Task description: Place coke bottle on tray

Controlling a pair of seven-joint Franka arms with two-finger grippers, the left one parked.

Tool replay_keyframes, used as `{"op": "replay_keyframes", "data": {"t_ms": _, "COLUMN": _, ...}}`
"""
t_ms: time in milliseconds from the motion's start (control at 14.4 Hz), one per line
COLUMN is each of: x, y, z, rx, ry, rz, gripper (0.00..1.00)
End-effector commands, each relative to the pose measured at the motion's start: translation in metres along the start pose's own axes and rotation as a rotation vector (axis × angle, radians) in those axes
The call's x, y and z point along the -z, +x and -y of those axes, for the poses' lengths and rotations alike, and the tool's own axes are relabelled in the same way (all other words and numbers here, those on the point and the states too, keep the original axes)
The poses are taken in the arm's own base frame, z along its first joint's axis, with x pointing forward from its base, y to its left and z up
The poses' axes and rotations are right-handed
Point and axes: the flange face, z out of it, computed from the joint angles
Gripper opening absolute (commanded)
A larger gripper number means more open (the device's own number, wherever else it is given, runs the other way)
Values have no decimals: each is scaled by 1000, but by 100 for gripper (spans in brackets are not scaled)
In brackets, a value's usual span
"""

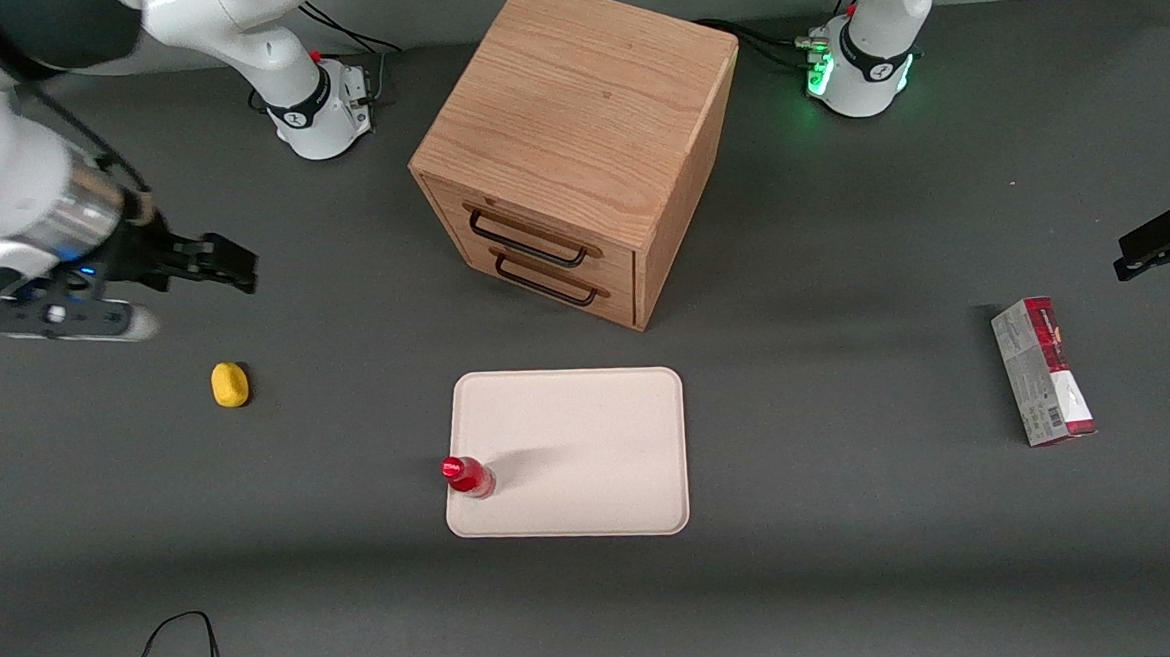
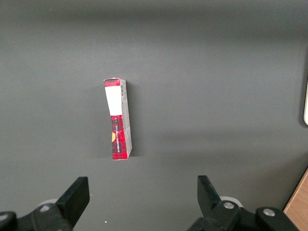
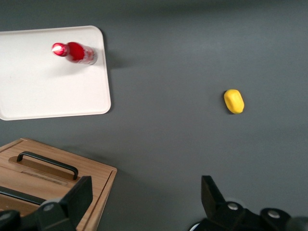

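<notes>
The coke bottle (image 1: 469, 476) stands upright on the tray (image 1: 581, 449), just inside the rim at the tray's edge toward the working arm's end of the table — most of the tray's surface lies bare beside it. The wooden drawer cabinet (image 1: 576, 149) sits near the tray, farther from the front camera, with a strip of table between them. A yellow lump (image 1: 229, 384) lies well apart from the tray, toward the working arm's end. Above that stretch of table hangs the gripper (image 1: 231, 262), fingers (image 3: 77, 197) spread wide, holding nothing.
</notes>
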Motion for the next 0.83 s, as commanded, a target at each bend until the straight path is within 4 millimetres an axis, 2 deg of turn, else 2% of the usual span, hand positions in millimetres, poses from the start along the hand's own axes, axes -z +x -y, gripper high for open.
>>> {"op": "replay_keyframes", "data": {"t_ms": 0, "x": -9, "y": -12, "z": -52, "rx": 3, "ry": 61, "rz": -37, "gripper": 100}}
{"op": "replay_keyframes", "data": {"t_ms": 208, "x": -15, "y": -6, "z": -86, "rx": 28, "ry": 71, "rz": -81, "gripper": 100}}
{"op": "replay_keyframes", "data": {"t_ms": 416, "x": -14, "y": -8, "z": -109, "rx": 5, "ry": 67, "rz": -92, "gripper": 100}}
{"op": "replay_keyframes", "data": {"t_ms": 624, "x": -14, "y": -10, "z": -119, "rx": 85, "ry": 56, "rz": -70, "gripper": 100}}
{"op": "replay_keyframes", "data": {"t_ms": 694, "x": -14, "y": -9, "z": -132, "rx": 63, "ry": 55, "rz": -66, "gripper": 100}}
{"op": "replay_keyframes", "data": {"t_ms": 763, "x": -14, "y": -8, "z": -137, "rx": 57, "ry": 55, "rz": -66, "gripper": 100}}
